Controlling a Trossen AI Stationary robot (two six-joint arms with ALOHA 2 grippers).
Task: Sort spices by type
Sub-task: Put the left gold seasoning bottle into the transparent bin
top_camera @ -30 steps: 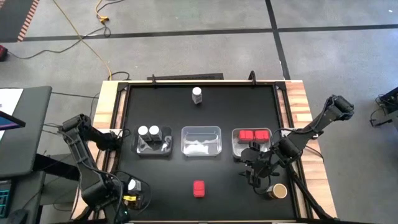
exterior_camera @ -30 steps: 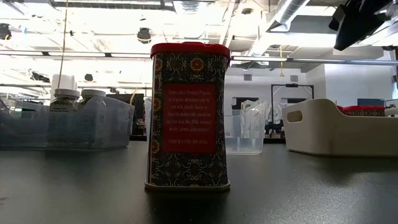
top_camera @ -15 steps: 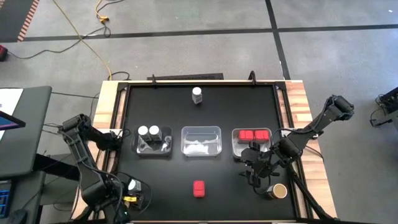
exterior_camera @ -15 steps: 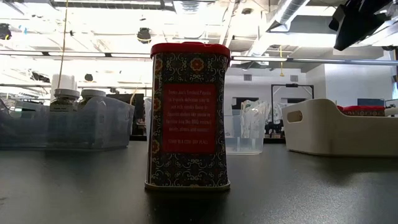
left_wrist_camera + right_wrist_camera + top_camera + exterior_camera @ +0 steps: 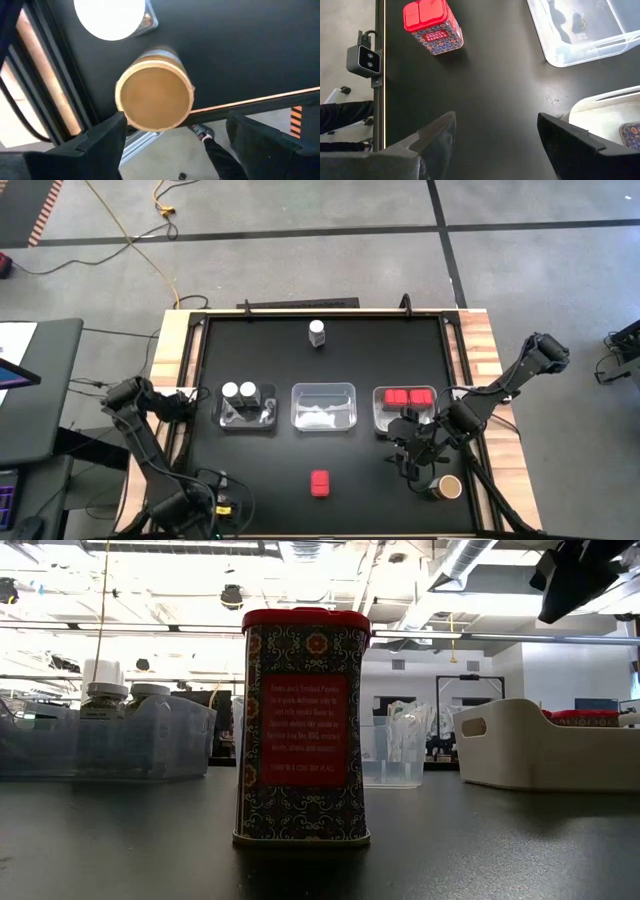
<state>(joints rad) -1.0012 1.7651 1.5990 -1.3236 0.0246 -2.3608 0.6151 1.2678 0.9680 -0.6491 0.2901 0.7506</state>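
Currently the left gripper (image 5: 172, 137) stands apart above 1 tan-topped jar (image 5: 154, 97), judged rigid, smooth and light; grip its sides below the cap.

Left end effector (image 5: 172, 135) fingers spread, low at near-left edge; right end effector (image 5: 495, 132) fingers apart, near-right.

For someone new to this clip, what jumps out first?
The red-lidded spice tin standing alone near the table's front edge fills the low view. Behind it, three trays sit in a row: white-capped jars in the left, red tins in the right. One white-capped jar stands alone at the back.
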